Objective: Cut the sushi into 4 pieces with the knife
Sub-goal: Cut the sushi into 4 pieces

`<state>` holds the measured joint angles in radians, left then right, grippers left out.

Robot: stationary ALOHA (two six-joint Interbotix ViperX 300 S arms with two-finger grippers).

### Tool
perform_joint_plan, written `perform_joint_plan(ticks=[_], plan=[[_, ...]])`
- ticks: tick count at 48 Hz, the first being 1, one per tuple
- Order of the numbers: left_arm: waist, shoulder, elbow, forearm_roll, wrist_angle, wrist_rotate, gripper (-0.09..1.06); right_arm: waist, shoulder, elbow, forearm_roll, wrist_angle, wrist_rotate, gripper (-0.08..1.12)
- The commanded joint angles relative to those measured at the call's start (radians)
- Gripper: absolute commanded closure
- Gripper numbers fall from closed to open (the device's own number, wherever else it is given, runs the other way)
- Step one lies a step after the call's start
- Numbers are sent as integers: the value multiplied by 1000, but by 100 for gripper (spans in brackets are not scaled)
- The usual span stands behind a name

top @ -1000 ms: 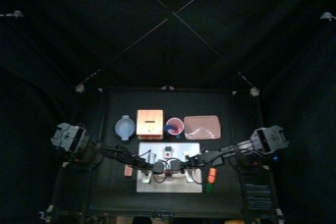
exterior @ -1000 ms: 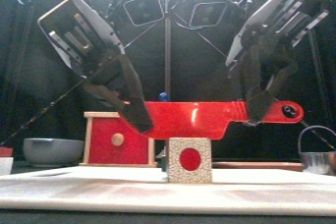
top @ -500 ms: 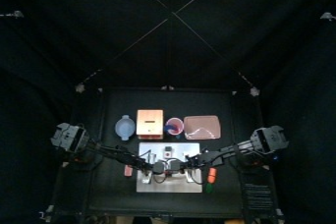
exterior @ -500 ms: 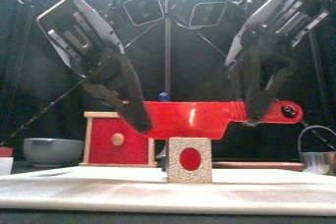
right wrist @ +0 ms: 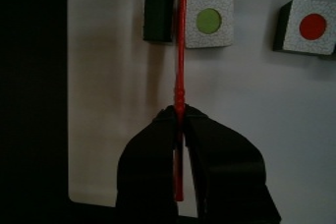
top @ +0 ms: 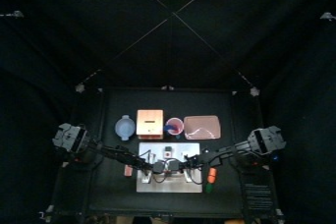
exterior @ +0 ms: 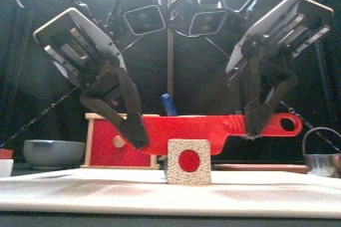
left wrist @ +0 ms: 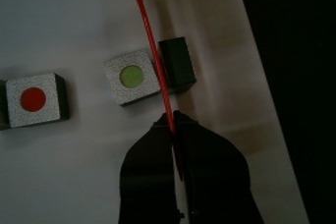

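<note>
Behind the left gripper (exterior: pixel 138 141) and the right gripper (exterior: pixel 250 129), a black back curtain (top: pixel 168 31) hanging down to table level. Out past each gripper's outer side, more black side curtain (top: pixel 33 120). Beneath both, a small black table (top: pixel 98 184). Dim all round.

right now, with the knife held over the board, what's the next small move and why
Probably lower the red knife straight down. The left gripper and right gripper are both shut on it, and in the wrist views its blade lines up between the dark block and the green-centred piece, above the white board.
</note>
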<state>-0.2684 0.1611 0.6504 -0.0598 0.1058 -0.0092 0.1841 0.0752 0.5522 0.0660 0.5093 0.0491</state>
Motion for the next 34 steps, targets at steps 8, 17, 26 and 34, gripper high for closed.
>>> perform_joint_plan(ticks=[8, 17, 26, 34], plan=[[-3, 69, 0, 5, 5, 5, 77, -5, 52, -9, 5, -3, -3, 78], [28, 64, 8, 9, 3, 8, 77, -14, 38, -3, -6, -5, -2, 78], [72, 51, 12, 46, 6, 9, 77, -60, 21, -3, -48, -5, -2, 78], [107, 28, 12, 100, 6, 9, 77, -94, 15, -5, -72, -5, -5, 78]])
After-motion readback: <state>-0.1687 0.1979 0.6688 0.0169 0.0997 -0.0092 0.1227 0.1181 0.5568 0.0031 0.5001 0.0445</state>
